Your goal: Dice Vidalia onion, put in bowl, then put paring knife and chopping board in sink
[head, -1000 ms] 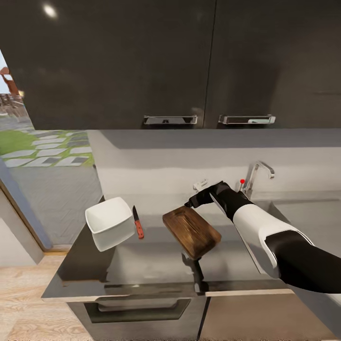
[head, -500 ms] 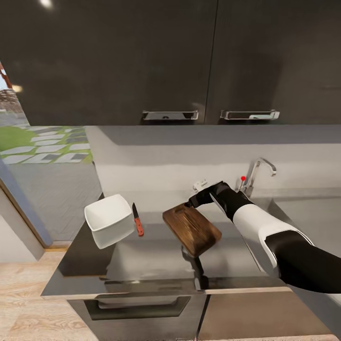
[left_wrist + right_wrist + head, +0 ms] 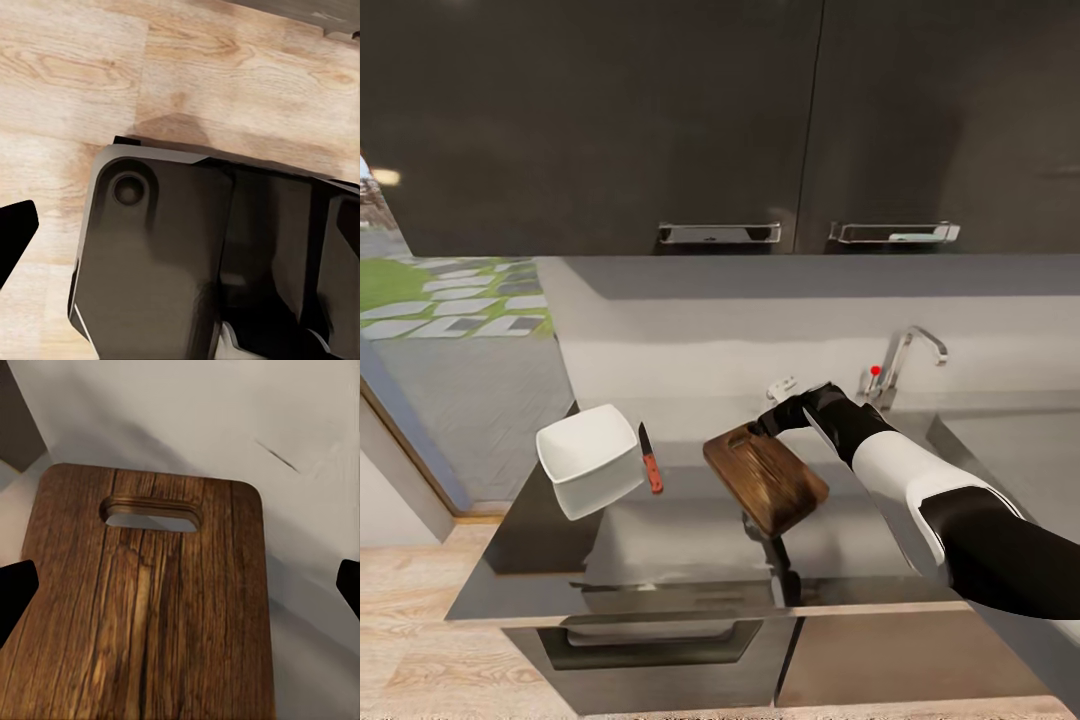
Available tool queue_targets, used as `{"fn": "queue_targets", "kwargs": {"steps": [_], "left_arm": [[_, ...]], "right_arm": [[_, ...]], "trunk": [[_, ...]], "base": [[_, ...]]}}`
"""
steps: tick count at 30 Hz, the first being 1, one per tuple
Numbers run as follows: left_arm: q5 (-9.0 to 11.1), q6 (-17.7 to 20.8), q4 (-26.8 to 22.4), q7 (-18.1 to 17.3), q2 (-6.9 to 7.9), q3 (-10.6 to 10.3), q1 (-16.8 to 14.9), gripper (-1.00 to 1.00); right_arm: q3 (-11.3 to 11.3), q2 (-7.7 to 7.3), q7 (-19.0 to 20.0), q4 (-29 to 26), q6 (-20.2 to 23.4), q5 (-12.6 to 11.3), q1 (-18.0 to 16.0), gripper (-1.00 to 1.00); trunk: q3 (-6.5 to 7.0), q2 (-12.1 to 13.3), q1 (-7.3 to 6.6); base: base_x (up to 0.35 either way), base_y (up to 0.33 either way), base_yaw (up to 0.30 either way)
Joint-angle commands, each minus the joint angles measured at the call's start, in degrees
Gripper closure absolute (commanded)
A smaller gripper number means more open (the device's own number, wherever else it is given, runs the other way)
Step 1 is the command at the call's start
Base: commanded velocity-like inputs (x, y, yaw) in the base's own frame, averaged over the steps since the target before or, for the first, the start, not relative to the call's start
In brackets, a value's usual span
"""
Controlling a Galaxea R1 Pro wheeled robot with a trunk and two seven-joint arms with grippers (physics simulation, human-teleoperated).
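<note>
The chopping board (image 3: 766, 481) lies flat on the countertop (image 3: 660, 560), left of the sink (image 3: 1000, 440). Its long axis runs on a slant: the end with the oval handle slot points toward the back wall and a little to the left, and the plain end points toward the front edge and to the right. In the right wrist view the board (image 3: 142, 607) shows its wood grain running lengthwise, with the slot near the far end.

The right gripper (image 3: 768, 428) hangs just over the slot end of the board, at its back corner, reaching in from the sink side. Its jaws stand spread wide: in the right wrist view the two dark fingertips (image 3: 15, 592) sit at opposite edges of the picture with the board between and beyond them, and nothing is pinched.

Left of the board, apart from it, lies the paring knife (image 3: 650, 461). Its long axis runs nearly front to back, the dark blade pointing toward the wall and the red handle toward the front edge. Just left of the knife, close beside it, stands the white bowl (image 3: 590, 470), tilted-looking from this angle, near the left end of the countertop.

Behind the board's right side, at the back rim of the sink, rises the tap (image 3: 910, 360) with its red dot.

The left wrist view shows a wooden floor (image 3: 187, 75) and a dark part of the robot's own base (image 3: 187, 262); one dark fingertip (image 3: 13, 232) shows at the edge, and I cannot tell how the left jaws stand.
</note>
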Motion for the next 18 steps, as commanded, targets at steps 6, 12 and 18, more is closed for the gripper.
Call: {"fn": "queue_targets", "kwargs": {"steps": [6, 12, 18], "left_arm": [[0.12, 0.03, -0.07, -0.43, -0.15, 0.29, 0.0, -1.0], [0.12, 0.03, -0.04, -0.43, -0.19, 0.28, 0.0, -1.0], [0.11, 0.03, 0.0, -0.45, -0.2, 0.28, 0.0, -1.0]], "right_arm": [[-0.08, -0.01, 0.42, -0.04, -2.11, 0.57, -0.04, -1.0], [-0.13, -0.04, 0.48, 0.06, -4.14, 0.56, -0.04, -1.0], [-0.18, -0.48, 0.52, 0.08, -4.78, 0.51, 0.0, -1.0]], "trunk": [[-0.66, -0.12, 0.03], [-1.21, -0.12, 0.03], [-1.75, -0.12, 0.03]], "base": [[0.0, 0.0, 0.0], [0.0, 0.0, 0.0], [0.0, 0.0, 0.0]]}}
